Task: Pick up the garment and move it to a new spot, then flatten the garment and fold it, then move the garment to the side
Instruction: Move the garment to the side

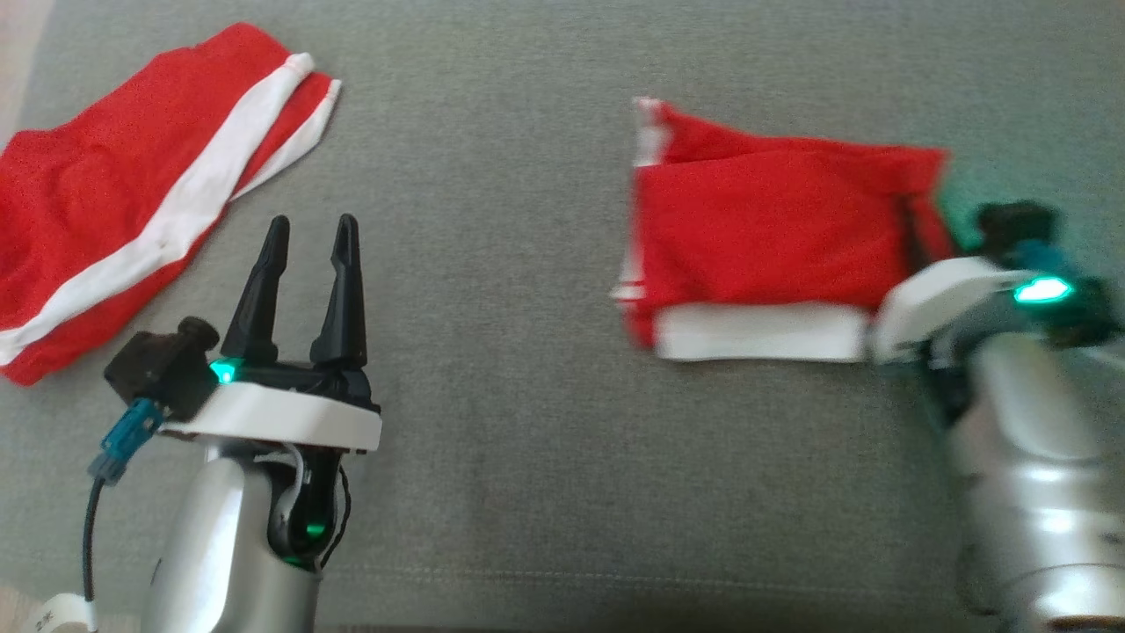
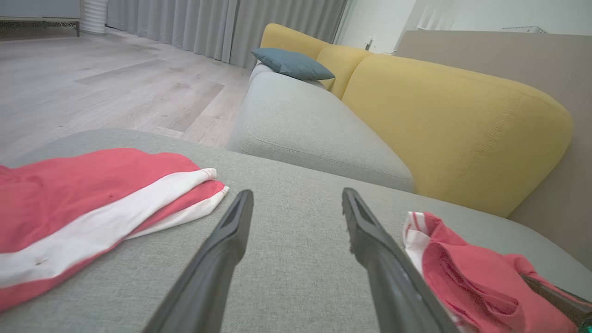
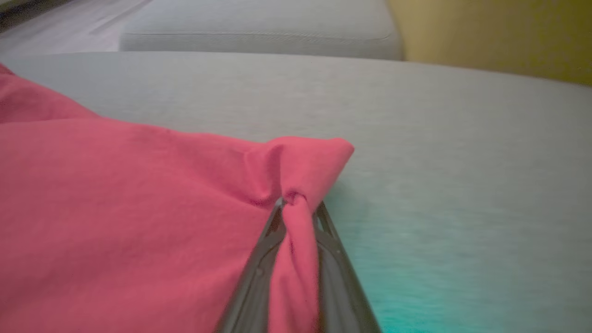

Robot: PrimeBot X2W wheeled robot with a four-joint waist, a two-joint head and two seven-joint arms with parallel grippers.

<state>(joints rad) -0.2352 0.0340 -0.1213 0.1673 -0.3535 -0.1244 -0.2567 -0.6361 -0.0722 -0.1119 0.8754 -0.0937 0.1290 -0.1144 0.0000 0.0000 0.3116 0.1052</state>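
A red garment with white trim lies folded at the right of the grey cushion. My right gripper is shut on its right corner, and the red cloth bunches between the fingers. In the head view that gripper sits at the garment's right edge, blurred. My left gripper stands open over bare cushion at the lower left, holding nothing. In the left wrist view its fingers point between the two red pieces, with the held garment at the lower right.
A second red garment with a white stripe lies at the far left. Beyond are a grey sofa seat, yellow backrests, a blue pillow and wooden floor.
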